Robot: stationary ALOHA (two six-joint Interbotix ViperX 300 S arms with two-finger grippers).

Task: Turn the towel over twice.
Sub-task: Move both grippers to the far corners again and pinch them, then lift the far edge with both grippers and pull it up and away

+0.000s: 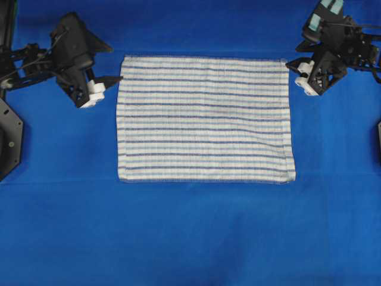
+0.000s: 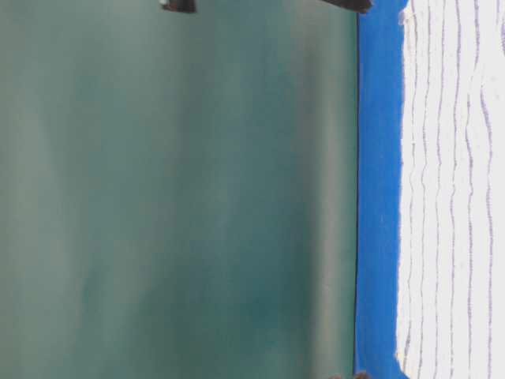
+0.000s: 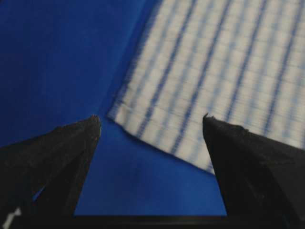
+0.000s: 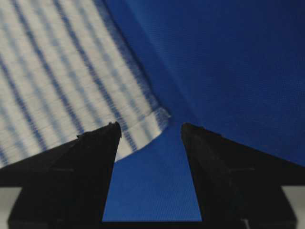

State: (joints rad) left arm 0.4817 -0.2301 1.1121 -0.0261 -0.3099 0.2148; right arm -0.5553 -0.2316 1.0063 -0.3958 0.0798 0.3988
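One striped towel (image 1: 205,119) lies flat in the middle of the blue cloth (image 1: 190,232), and two grippers — left gripper (image 1: 107,83), right gripper (image 1: 297,70) — are moving at its far corners, both spread wide, holding nothing.

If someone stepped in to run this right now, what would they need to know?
Left gripper: open, empty, by the towel's far left corner.
Right gripper: open, empty, by its far right corner.
The towel lies flat, spread out on the blue cloth, touched by neither gripper as far as the wrist views show.
Done: no sign of a turn; whether one has been made cannot be told.
Left: grip both far corners and turn the towel over, counting to two.
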